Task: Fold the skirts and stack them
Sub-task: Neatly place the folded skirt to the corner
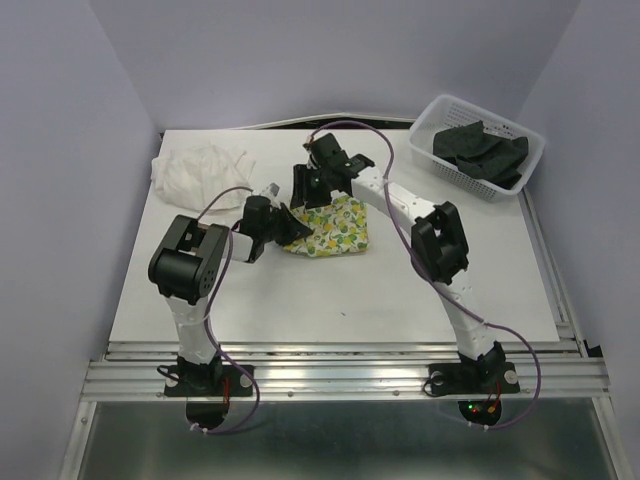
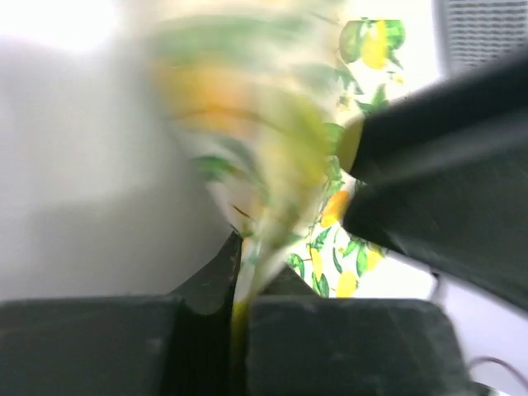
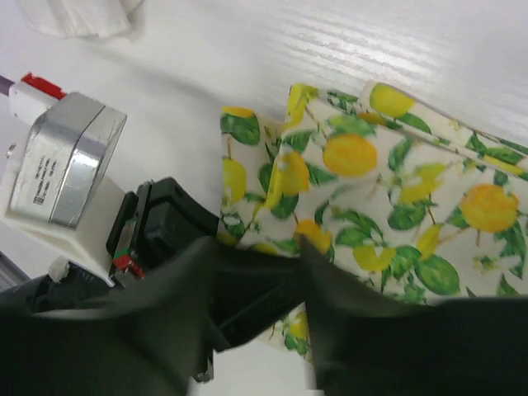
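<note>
Left gripper point(image 2: 238, 257) is clamped on the left edge of the lemon skirt point(image 1: 338, 228), probably to fold it over, with the right gripper point(image 3: 301, 247) beside it (its grip I cannot tell).

The plain white skirt point(image 1: 200, 170) lies crumpled in a loose heap at the far left of the desk point(image 1: 350, 300). The lemon-print skirt point(image 1: 335, 228), white with yellow lemons and green leaves, lies folded into a small layered rectangle near the middle of the desk, well apart from the white one. Its left edge is pinched in the left end effector point(image 1: 283, 228). The black skirt point(image 1: 480, 150) sits bunched inside the white mesh basket point(image 1: 470, 185) at the far right.
</note>
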Controlling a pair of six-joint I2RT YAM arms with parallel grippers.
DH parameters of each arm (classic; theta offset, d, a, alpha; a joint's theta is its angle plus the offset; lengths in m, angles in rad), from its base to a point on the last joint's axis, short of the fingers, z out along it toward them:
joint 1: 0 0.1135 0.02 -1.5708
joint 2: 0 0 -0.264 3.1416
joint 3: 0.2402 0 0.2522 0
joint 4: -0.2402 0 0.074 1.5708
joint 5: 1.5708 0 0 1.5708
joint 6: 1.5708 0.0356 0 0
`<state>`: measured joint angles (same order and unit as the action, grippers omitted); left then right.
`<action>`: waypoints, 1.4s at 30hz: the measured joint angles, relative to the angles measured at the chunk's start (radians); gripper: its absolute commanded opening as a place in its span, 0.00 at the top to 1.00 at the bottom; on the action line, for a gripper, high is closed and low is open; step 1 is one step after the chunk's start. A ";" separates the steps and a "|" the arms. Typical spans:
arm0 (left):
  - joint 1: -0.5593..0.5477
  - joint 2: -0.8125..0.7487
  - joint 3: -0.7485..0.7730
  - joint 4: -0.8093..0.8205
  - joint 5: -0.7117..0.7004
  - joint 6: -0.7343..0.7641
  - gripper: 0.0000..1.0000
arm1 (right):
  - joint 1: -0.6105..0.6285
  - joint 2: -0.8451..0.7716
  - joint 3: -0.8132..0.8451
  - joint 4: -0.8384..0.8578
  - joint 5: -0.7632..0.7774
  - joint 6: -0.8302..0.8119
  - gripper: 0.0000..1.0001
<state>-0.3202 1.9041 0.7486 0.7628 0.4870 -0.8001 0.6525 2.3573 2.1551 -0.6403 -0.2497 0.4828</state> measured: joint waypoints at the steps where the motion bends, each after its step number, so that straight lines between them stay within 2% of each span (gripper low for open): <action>1: 0.002 -0.003 0.045 -0.088 -0.032 0.041 1.00 | -0.006 -0.006 0.000 -0.002 0.006 0.006 0.16; 2: 0.004 -0.006 0.084 -0.153 -0.061 0.079 1.00 | -0.014 -0.016 0.000 0.002 0.011 -0.005 0.02; 3: 0.006 -0.008 0.136 -0.236 -0.091 0.129 1.00 | -0.022 -0.024 0.000 0.001 0.016 -0.008 0.00; 12: 0.018 -0.018 0.488 -0.734 -0.334 0.569 1.00 | -0.200 -0.224 -0.115 0.021 0.089 -0.075 0.00; 16: 0.031 -0.018 0.591 -0.873 -0.385 0.748 1.00 | -0.274 -0.310 -0.208 0.034 0.101 -0.103 0.00; 19: 0.047 -0.017 0.666 -0.957 -0.412 0.846 1.00 | -0.278 -0.343 -0.279 0.043 0.101 -0.122 0.00; 29: 0.163 0.089 0.989 -1.098 -0.440 1.025 1.00 | -0.252 -0.346 -0.366 0.044 0.074 -0.150 0.00; 42: 0.291 0.150 1.134 -1.151 -0.350 1.097 1.00 | -0.259 -0.346 -0.397 0.048 0.066 -0.169 0.00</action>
<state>-0.0292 2.0541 1.8828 -0.3885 0.1368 0.2966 0.3939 2.0113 1.7576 -0.5919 -0.1837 0.3134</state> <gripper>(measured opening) 0.074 0.999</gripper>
